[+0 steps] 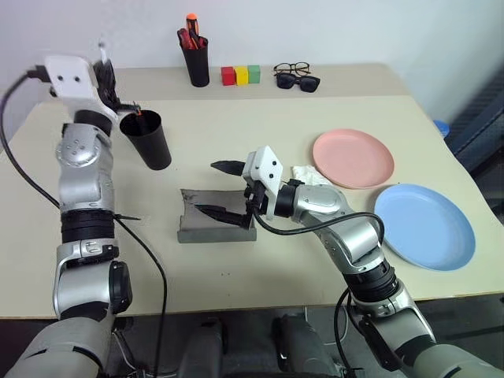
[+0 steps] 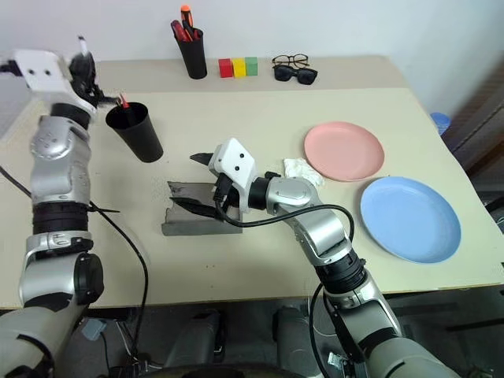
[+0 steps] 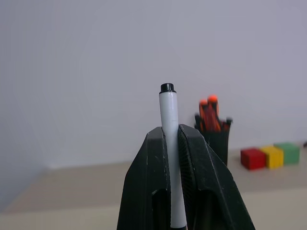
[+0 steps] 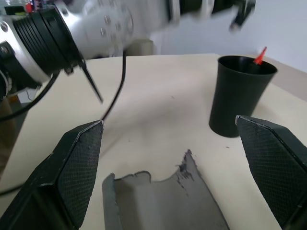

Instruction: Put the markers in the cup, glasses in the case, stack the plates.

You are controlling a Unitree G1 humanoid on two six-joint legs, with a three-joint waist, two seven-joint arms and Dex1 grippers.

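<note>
Spanning the scene, the beige table carries the light blue round plastic plate at near right and the salmon pink round plate just beyond it, apart. At centre lies the dark grey felt-like spectacle case, opened; the right gripper hovers over it with its fingers spread wide, holding nothing. The right wrist view shows the case's ragged grey lining between those fingers. Left of centre stands the wide black tapered plastic cup, a red marker's tip poking above its rim, plainest in the right wrist view. Above and left of the cup, the left gripper is raised; the left wrist view shows its fingers clamped on the white-bodied marker with a black cap, standing upright. At the far edge sit the narrow black pen holder, three coloured blocks, the thin black wire-rimmed glasses and black sunglasses just nearer. A crumpled white tissue lies beside the pink plate.
</note>
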